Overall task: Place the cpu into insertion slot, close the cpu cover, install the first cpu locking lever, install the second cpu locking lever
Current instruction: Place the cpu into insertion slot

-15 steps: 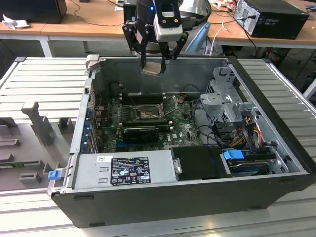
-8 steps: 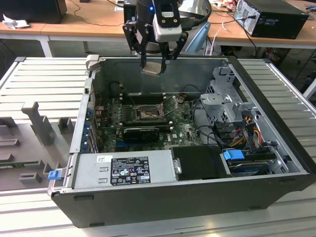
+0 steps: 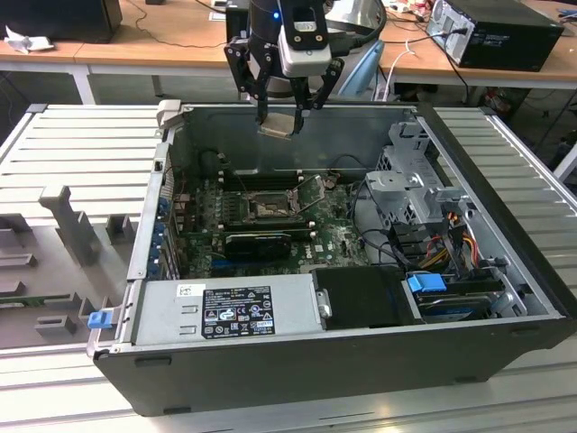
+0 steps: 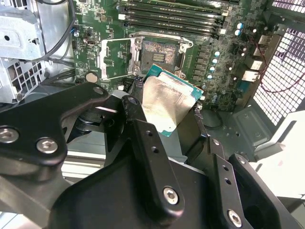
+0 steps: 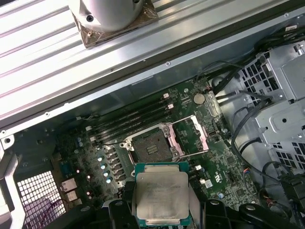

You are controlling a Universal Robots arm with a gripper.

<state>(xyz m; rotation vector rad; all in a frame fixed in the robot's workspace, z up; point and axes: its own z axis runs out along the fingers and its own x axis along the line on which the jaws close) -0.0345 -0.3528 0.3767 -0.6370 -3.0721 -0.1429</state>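
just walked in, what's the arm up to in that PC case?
The gripper holds the cpu in its fingers above the open computer case. Below, on the motherboard, the insertion slot is bare and the cpu cover lies swung open beside it. The chip is not yet seated.

I'm above the ribbed grey metal table [image 3: 81, 135] now. The open computer case [image 3: 361, 365] lies on its side across the slats, filling the middle. On the exterior view's left, grey moulded fixtures [image 3: 70, 230] rest on the same surface just beside the case, one block standing upright.
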